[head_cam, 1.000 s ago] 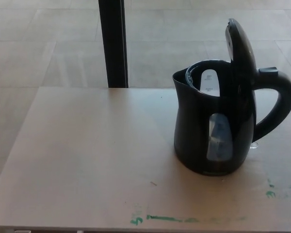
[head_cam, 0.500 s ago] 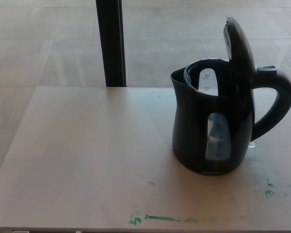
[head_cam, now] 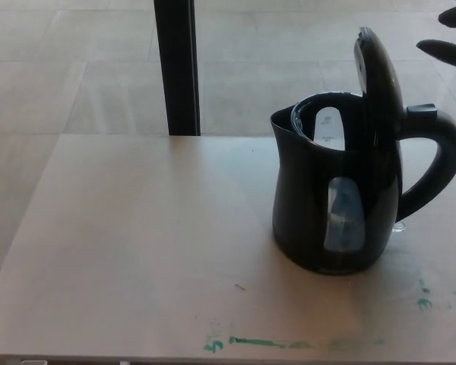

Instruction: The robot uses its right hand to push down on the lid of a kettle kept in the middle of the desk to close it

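Observation:
A black electric kettle point(head_cam: 330, 190) stands on the right half of the light wooden desk point(head_cam: 137, 243), handle to the right and spout to the left. Its lid point(head_cam: 376, 72) is hinged up, almost vertical, above the open mouth. At the top right edge of the head view, two black fingertips point(head_cam: 444, 49) of my right hand point(head_cam: 450, 34) poke in, spread apart and empty, to the right of the lid's top and clear of it. My left hand does not show.
A black vertical post point(head_cam: 176, 67) rises behind the desk's far edge. Tiled floor lies beyond. Green paint marks point(head_cam: 254, 342) run along the desk's near edge, with more at the right.
My right hand's fingertips have come into the picture at the top right, moving left and down toward the lid. The kettle and lid stand as before; the camera shifted slightly.

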`<state>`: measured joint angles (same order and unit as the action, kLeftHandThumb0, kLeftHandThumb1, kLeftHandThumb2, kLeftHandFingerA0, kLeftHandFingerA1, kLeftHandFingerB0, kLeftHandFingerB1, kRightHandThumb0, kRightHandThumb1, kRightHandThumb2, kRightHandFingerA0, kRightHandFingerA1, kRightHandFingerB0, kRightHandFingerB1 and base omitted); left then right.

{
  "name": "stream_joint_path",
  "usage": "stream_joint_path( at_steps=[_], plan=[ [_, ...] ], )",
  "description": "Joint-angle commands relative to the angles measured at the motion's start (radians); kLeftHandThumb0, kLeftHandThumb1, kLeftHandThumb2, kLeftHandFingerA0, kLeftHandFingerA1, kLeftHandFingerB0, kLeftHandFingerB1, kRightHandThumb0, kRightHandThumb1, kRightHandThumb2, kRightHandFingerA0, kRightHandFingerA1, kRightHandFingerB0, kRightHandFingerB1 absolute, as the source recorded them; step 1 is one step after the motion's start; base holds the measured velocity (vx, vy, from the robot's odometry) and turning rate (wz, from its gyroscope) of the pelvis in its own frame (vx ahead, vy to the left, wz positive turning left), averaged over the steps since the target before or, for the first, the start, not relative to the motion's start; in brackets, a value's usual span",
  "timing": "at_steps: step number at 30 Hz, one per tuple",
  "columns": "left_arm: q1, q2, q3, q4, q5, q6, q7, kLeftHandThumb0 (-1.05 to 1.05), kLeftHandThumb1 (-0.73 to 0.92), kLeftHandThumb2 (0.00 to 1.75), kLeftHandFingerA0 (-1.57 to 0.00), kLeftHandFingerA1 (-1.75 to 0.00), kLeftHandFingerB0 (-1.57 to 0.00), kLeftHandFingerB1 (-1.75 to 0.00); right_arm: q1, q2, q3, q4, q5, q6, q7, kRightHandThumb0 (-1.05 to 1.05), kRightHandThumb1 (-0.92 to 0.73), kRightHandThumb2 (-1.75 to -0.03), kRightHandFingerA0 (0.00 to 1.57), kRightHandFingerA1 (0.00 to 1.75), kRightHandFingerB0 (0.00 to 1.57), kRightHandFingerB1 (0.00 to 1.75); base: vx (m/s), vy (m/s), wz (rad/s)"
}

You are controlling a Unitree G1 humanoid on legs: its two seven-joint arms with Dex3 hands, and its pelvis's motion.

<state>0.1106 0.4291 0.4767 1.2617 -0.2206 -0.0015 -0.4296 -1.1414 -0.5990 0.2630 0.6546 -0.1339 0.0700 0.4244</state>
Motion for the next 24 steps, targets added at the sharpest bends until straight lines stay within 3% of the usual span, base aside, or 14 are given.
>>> stream_joint_path(
  at_steps=[1, 3, 11, 12, 13, 14, 15, 16, 17, 19, 20, 24],
  plan=[
    [0.008, 0.021, -0.002, 0.003, -0.007, -0.002, 0.001, -0.76, 0.73, 0.62, -0.46, -0.45, -0.39, -0.37, 0.007, 0.026, 0.032, 0.005, -0.077, -0.074, 0.013, -0.77, -0.65, -0.60, 0.25, 0.43, 0.27, 0.29, 0.00, 0.000, 0.00],
    [0.011, 0.022, -0.013, -0.004, 0.003, -0.009, 0.007, -0.76, 0.72, 0.62, -0.45, -0.43, -0.40, -0.37, 0.027, 0.043, 0.062, -0.013, -0.100, -0.050, 0.030, -0.71, -0.62, -0.60, 0.25, 0.43, 0.29, 0.30, 0.00, 0.000, 0.00],
    [0.007, 0.023, -0.019, 0.002, 0.006, -0.017, 0.018, -0.80, 0.72, 0.62, -0.46, -0.42, -0.40, -0.37, 0.092, 0.071, 0.141, -0.044, -0.178, -0.061, 0.041, -0.79, -0.66, -0.61, 0.26, 0.40, 0.27, 0.30, 0.00, 0.000, 0.00],
    [0.007, 0.025, -0.023, 0.004, 0.010, -0.020, 0.021, -0.85, 0.60, 0.73, -0.45, -0.45, -0.37, -0.41, 0.098, 0.075, 0.144, -0.042, -0.176, -0.072, 0.047, -0.77, -0.66, -0.60, 0.20, 0.40, 0.25, 0.31, 0.00, 0.000, 0.00],
    [0.008, 0.025, -0.026, 0.006, 0.011, -0.022, 0.026, -0.85, 0.60, 0.73, -0.45, -0.45, -0.37, -0.41, 0.103, 0.078, 0.141, -0.041, -0.166, -0.081, 0.060, -0.77, -0.66, -0.60, 0.20, 0.40, 0.25, 0.31, 0.00, 0.000, 0.00],
    [0.007, 0.024, -0.024, 0.008, 0.007, -0.022, 0.025, -0.79, 0.71, 0.62, -0.46, -0.43, -0.41, -0.37, 0.101, 0.084, 0.144, -0.046, -0.170, -0.065, 0.069, -0.82, -0.53, -0.91, 0.04, 0.43, 0.18, 0.44, 0.00, 0.000, 0.00],
    [0.006, 0.024, -0.020, 0.009, 0.000, -0.019, 0.023, -0.78, 0.55, 0.93, -0.42, -0.54, -0.37, -0.50, 0.100, 0.095, 0.153, -0.055, -0.179, -0.045, 0.080, -0.81, -0.52, -0.90, 0.07, 0.46, 0.18, 0.43, 0.00, 0.000, 0.00],
    [0.008, 0.024, -0.016, 0.006, -0.006, -0.017, 0.013, -0.82, 0.61, 0.70, -0.44, -0.48, -0.40, -0.41, 0.096, 0.102, 0.164, -0.063, -0.195, -0.033, 0.083, -0.81, -0.53, -0.91, 0.05, 0.42, 0.17, 0.44, 0.00, 0.000, 0.00],
    [0.008, 0.024, -0.017, 0.007, -0.005, -0.020, 0.013, -0.78, 0.71, 0.62, -0.46, -0.44, -0.43, -0.38, 0.090, 0.109, 0.172, -0.067, -0.208, -0.023, 0.084, -0.85, -0.54, -0.92, 0.03, 0.42, 0.18, 0.44, 0.00, 0.000, 0.00],
    [0.005, 0.024, -0.019, 0.007, -0.003, -0.021, 0.015, -0.78, 0.71, 0.62, -0.46, -0.44, -0.43, -0.38, 0.090, 0.109, 0.170, -0.070, -0.213, -0.020, 0.083, -0.85, -0.54, -0.92, 0.03, 0.42, 0.18, 0.44, 0.00, 0.000, 0.00],
    [0.006, 0.025, -0.024, 0.002, 0.001, -0.027, 0.008, -0.81, 0.71, 0.62, -0.45, -0.46, -0.41, -0.38, 0.089, 0.120, 0.170, -0.082, -0.220, -0.060, 0.061, -0.83, -0.67, -0.61, 0.18, 0.41, 0.26, 0.31, 0.00, 0.000, 0.00],
    [0.007, 0.034, -0.053, 0.013, 0.031, -0.048, 0.021, -0.78, 0.74, 0.63, -0.49, -0.42, -0.40, -0.36, 0.054, 0.121, 0.206, -0.109, -0.276, -0.080, 0.083, -0.84, -0.70, -0.62, 0.20, 0.43, 0.23, 0.33, 0.00, 0.000, 0.00]
  ],
)
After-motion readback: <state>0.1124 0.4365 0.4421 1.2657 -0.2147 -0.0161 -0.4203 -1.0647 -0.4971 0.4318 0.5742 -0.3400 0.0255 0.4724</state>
